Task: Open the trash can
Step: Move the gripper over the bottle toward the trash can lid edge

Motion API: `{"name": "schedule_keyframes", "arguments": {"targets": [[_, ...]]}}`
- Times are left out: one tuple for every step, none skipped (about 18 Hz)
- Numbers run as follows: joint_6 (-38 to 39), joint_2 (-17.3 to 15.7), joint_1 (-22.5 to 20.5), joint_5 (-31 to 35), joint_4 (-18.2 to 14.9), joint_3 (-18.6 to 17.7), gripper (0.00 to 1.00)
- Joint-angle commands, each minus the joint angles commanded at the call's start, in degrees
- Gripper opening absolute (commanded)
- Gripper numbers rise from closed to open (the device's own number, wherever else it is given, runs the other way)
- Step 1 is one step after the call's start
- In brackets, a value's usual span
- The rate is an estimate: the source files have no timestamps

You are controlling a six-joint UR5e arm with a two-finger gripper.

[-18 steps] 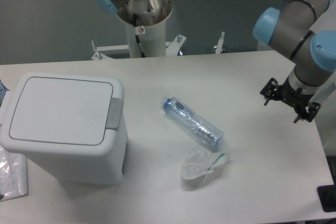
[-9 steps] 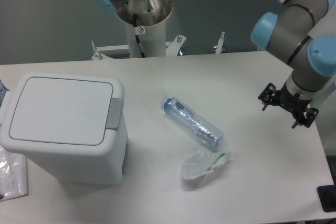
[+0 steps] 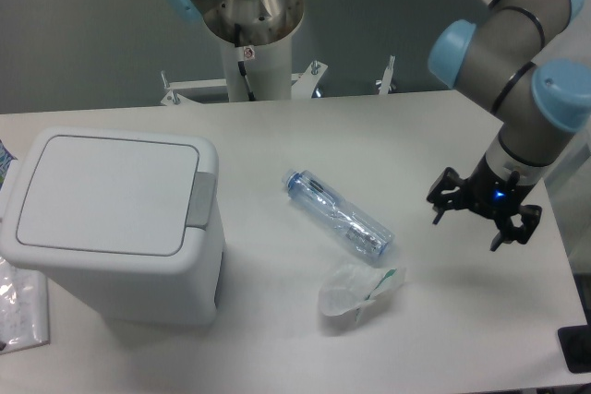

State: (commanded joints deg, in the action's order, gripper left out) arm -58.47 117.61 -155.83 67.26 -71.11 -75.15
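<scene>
- White plastic trash can (image 3: 115,223) stands at the table's (image 3: 277,136) left side, lid flat and closed.
- Gripper (image 3: 469,223) hovers above the table's right side, fingers spread, holding nothing, well apart from the can.

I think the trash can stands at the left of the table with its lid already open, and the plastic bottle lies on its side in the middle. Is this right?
Not fully. The fixed camera shows the trash can at the left of the table with its lid shut flat, not open. The plastic bottle does lie on its side in the middle.
</scene>
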Motion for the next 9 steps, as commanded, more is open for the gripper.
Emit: {"name": "schedule_keyframes", "arguments": {"targets": [[2.5, -0.8, 0.6, -1.7, 1.0, -0.1, 1.00], [5.1, -1.3, 1.8, -2.9, 2.0, -0.1, 1.00], [7.6, -1.6, 2.9, -3.4, 3.2, -0.1, 1.00], [9.9, -2.0, 3.9, -3.6, 4.7, -0.1, 1.00], [11.8, -2.3, 4.8, -3.7, 6.1, -0.1, 1.00], [13.0, -2.7, 5.9, -3.7, 6.4, -0.2, 1.00], [14.1, -3.5, 6.8, -3.7, 6.4, -0.3, 1.00], [14.5, -4.2, 7.6, -3.7, 6.4, -0.7, 1.00], [14.6, -5.0, 8.3, -3.9, 6.2, -1.0, 1.00]]}}
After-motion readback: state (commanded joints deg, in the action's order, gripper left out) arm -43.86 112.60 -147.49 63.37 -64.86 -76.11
